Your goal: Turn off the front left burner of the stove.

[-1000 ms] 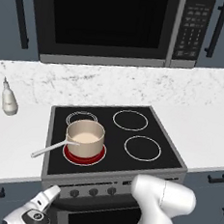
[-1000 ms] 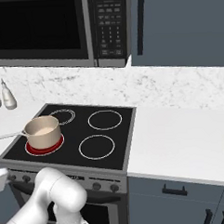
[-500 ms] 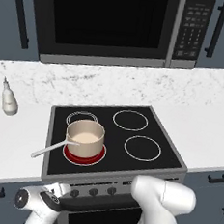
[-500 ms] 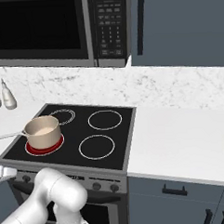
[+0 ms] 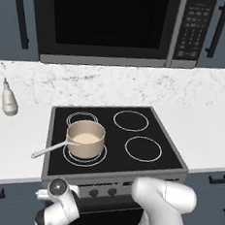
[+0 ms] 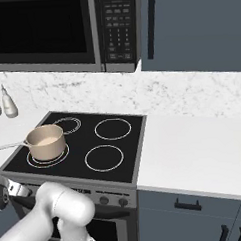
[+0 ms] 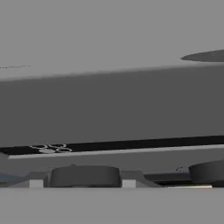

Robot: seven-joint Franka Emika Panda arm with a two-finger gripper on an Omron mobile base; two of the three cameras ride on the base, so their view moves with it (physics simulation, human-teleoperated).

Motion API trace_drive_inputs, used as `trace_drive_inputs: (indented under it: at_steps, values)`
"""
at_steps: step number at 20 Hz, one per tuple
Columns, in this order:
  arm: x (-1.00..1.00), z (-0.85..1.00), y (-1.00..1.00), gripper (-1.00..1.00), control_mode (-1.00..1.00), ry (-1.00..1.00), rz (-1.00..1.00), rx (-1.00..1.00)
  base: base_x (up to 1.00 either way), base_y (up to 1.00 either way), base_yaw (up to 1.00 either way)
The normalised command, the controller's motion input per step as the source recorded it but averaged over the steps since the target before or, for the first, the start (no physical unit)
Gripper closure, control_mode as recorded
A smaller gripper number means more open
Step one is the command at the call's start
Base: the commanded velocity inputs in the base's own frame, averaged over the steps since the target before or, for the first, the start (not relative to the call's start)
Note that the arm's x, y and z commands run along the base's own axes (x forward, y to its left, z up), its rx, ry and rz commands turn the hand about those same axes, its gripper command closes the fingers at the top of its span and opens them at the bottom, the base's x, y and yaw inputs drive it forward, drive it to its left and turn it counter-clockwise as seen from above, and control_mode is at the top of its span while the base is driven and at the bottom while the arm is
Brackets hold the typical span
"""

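Observation:
The stove [image 5: 113, 134] [image 6: 134, 142] is a black glass cooktop. Its front left burner [image 5: 99, 157] [image 6: 33, 161] shows as white concentric rings, not red. A tan saucepan [image 5: 85, 138] [image 6: 45, 141] with a long handle stands on it. My gripper [image 5: 44, 194] [image 6: 8, 189] is low, at the left end of the steel front panel. In the hand view a dark knob [image 7: 85, 176] lies between my fingertips [image 7: 36, 183], the gripper [image 7: 82, 184] open around it. I cannot tell whether they touch it. A second knob [image 7: 208, 171] sits to the right.
More knobs [image 5: 93, 192] [image 6: 102, 200] line the front panel. A black microwave [image 5: 108, 24] [image 6: 62, 30] hangs above. Two shakers [image 5: 9, 102] [image 6: 9, 106] stand on the white counter [image 5: 9, 146] left of the stove. Dark cabinet drawers [image 6: 187, 209] are below.
The front left burner has gone from red to white rings. My hand has risen slightly toward the left end of the front panel.

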Motion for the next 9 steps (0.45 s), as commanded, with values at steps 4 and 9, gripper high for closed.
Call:
trace_drive_inputs:
  at_steps: [4,9]
  values:
    - [-0.08,0.00,-0.21,1.00,-1.00,0.00,-0.13,0.36,0.00,0.00,0.00]
    - [0.00,0.00,0.00,1.00,-1.00,0.00,0.00,0.00,0.00,0.00,0.00]
